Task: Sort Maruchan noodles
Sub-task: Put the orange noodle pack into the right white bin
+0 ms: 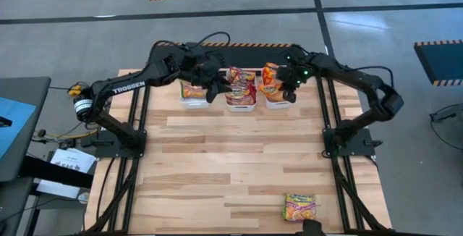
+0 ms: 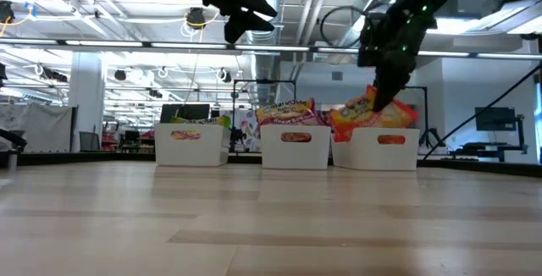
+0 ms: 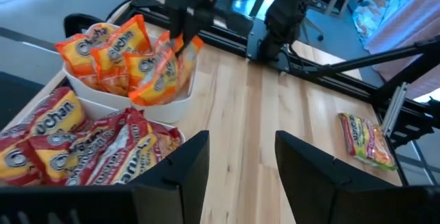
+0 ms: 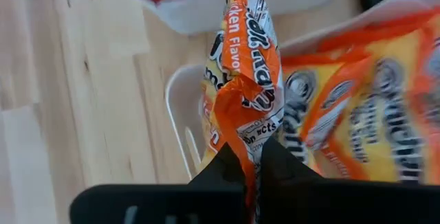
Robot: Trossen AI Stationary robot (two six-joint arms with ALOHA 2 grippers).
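Three white bins stand in a row at the table's far edge: the left bin (image 1: 192, 97), the middle bin (image 1: 240, 103) with maroon-trimmed Maruchan noodles (image 3: 103, 152), and the right bin (image 1: 278, 103) with orange-trimmed packets (image 3: 103, 49). My right gripper (image 1: 291, 85) is over the right bin, shut on an orange packet (image 4: 244, 59). My left gripper (image 1: 215, 91) hovers open above the gap between the left and middle bins, holding nothing. A green-trimmed packet (image 1: 299, 207) lies flat near the table's front right. My right gripper pinches the orange packet's crumpled end (image 4: 240, 124) between its two fingers. The fingers come from above, slanting down. The packet slants out to the left from them, its far end over the right bin's left rim beside the other orange packets.
Bare wooden tabletop (image 1: 231, 163) stretches from the bins to the near edge. Black frame rails (image 1: 340, 171) run along both sides of the table. The green-trimmed packet (image 3: 366, 139) is the only loose thing on the boards.
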